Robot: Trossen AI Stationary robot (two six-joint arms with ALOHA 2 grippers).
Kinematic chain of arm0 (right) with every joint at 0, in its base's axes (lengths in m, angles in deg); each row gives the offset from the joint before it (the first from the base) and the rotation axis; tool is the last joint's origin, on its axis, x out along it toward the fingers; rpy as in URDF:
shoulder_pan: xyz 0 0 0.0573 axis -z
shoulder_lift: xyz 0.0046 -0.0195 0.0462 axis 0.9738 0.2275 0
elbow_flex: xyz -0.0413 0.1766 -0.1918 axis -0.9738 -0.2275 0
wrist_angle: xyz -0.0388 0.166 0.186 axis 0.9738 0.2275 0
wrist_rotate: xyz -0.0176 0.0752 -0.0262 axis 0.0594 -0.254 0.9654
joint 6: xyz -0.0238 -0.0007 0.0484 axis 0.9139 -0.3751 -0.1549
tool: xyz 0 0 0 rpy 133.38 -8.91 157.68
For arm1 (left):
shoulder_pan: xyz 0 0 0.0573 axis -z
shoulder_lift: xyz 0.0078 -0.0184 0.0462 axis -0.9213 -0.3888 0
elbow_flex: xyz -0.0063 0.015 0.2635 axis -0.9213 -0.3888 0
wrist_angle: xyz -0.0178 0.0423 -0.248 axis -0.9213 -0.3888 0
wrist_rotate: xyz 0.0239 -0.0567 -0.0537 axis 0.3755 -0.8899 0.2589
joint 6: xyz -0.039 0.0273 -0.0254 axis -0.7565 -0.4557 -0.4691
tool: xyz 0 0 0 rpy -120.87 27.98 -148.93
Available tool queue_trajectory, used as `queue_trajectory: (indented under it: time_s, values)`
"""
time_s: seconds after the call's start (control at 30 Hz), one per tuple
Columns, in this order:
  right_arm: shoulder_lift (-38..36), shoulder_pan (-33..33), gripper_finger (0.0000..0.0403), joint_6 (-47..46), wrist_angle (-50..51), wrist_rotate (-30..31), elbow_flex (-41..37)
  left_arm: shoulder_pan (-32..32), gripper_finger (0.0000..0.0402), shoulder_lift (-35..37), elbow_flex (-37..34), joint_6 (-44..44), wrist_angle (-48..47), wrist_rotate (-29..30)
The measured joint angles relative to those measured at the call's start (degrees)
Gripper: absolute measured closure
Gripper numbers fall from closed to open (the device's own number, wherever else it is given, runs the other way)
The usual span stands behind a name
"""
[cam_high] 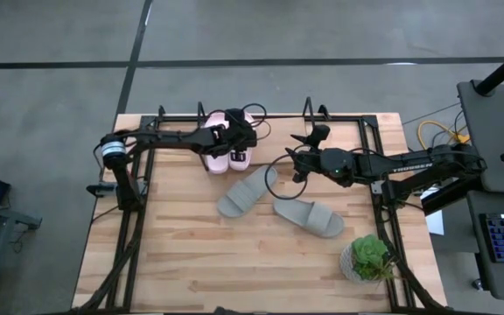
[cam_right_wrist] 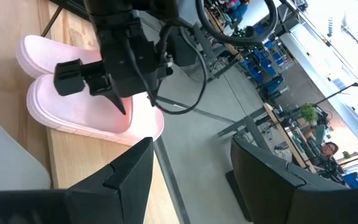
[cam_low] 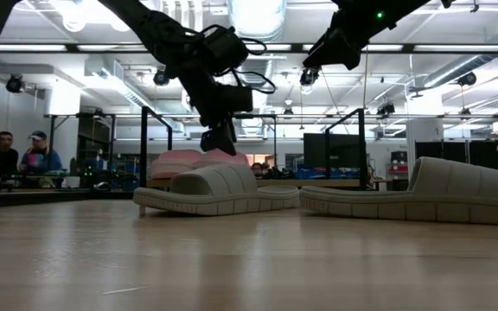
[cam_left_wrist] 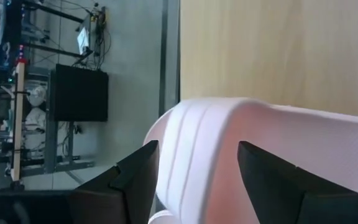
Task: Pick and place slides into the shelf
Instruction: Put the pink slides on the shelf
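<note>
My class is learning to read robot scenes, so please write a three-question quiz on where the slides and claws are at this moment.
1. True or false: both pink slides lie at the table's far edge, between the shelf loops.
2. How many grey slides lie out on the table?
3. Which claw is over the pink pair? A) left claw B) right claw C) neither

Key:
1. True.
2. Two, side by side near mid-table.
3. A; its fingers straddle a pink strap, open. The right claw waits open above the table, beside the grey pair.
</note>
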Motion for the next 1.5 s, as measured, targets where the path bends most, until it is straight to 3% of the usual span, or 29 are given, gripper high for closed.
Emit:
queue_trajectory:
  time_s: [0.8, 0.93, 1.27, 1.5]
  values:
    - [0.00, 0.00, 0.0197, 0.02, -0.04, 0.00, 0.00, -2.65, 0.0203, -0.07, -2.33, -0.35, 3.07, -2.05]
    - [0.00, 0.00, 0.0197, 0.02, -0.04, 0.00, 0.00, -2.56, 0.0237, -0.07, -2.40, -0.37, 3.05, -2.16]
    - [0.00, 0.00, 0.0197, 0.02, -0.04, 0.00, 0.00, -2.58, 0.0382, -0.07, -2.47, -0.46, 2.73, -4.59]
    - [0.00, -0.02, 0.0197, 0.02, -0.04, 0.00, 0.00, -2.56, 0.0397, -0.07, -2.47, -1.61, 2.87, -3.40]
